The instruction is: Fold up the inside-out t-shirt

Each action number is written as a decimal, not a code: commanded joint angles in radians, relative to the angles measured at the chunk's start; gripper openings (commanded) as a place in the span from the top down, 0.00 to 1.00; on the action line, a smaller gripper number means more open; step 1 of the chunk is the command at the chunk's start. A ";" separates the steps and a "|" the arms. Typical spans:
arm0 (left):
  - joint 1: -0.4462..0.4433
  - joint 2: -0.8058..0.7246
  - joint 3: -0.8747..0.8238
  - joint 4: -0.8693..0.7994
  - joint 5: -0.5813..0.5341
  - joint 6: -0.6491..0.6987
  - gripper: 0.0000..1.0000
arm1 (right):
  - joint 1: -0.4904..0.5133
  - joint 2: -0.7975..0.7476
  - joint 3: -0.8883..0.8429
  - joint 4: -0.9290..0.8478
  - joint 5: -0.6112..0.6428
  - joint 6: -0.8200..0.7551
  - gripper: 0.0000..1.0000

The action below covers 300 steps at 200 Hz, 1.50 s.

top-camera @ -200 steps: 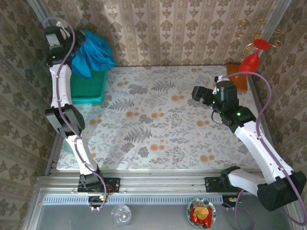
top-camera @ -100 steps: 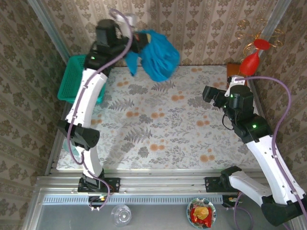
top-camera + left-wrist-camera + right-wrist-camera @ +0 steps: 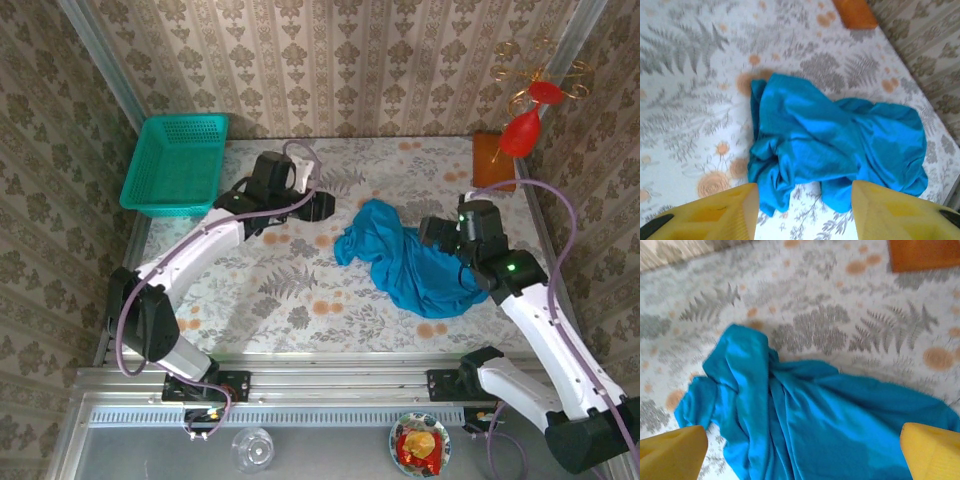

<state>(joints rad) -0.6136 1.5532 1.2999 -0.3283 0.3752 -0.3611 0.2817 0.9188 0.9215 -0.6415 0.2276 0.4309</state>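
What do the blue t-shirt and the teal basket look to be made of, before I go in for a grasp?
The t-shirt looks like soft, matte cloth, probably a cotton knit, though the weave is too fine to tell. It lies crumpled in loose folds and creases, with no sheen. The basket looks like rigid moulded plastic with a smooth finish. It has a straight, even rim and a regular mesh of small holes in its walls and floor.

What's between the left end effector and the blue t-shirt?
Only bare floral tabletop. In the top external view a short strip of it separates the open left end effector from the t-shirt.
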 commanded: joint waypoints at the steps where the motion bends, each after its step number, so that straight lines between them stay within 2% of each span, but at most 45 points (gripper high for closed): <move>1: -0.008 0.051 -0.019 0.044 0.055 -0.032 0.47 | 0.001 0.035 -0.069 -0.018 -0.058 0.054 0.02; 32: -0.029 0.171 0.000 0.068 0.100 -0.035 0.45 | 0.002 0.101 -0.144 -0.034 -0.057 0.128 0.09; 49: -0.044 0.239 0.020 0.083 0.081 -0.026 0.44 | 0.002 0.120 -0.198 -0.001 -0.063 0.169 0.10; 95: -0.052 0.403 0.095 0.060 0.102 -0.027 0.42 | 0.001 0.153 -0.298 0.078 -0.145 0.264 0.17; 141: -0.051 0.511 0.121 0.079 0.186 -0.044 0.44 | 0.001 0.198 -0.343 0.114 -0.165 0.316 0.26; 152: -0.052 0.525 0.123 0.086 0.195 -0.050 0.47 | 0.001 0.219 -0.348 0.153 -0.198 0.316 0.30; 175: -0.051 0.538 0.127 0.090 0.201 -0.055 0.67 | 0.001 0.264 -0.350 0.222 -0.277 0.317 0.47; 204: -0.038 0.502 0.104 0.115 0.184 -0.069 0.96 | 0.002 0.288 -0.310 0.221 -0.305 0.322 0.78; 213: -0.027 0.471 0.084 0.131 0.155 -0.077 1.00 | 0.003 0.275 -0.293 0.206 -0.295 0.318 0.86; 232: 0.003 0.376 0.039 0.174 0.116 -0.084 1.00 | 0.003 0.222 -0.243 0.161 -0.258 0.300 1.00; 282: 0.151 0.090 -0.009 0.175 0.083 -0.088 1.00 | -0.001 0.072 0.027 -0.001 -0.089 0.203 1.00; 300: 0.241 -0.019 -0.009 0.157 0.083 -0.079 1.00 | -0.005 0.050 0.158 -0.047 -0.027 0.135 1.00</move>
<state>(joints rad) -0.4526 1.6653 1.3025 -0.1768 0.4755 -0.4347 0.2813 1.0168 0.9241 -0.5896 0.0723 0.6666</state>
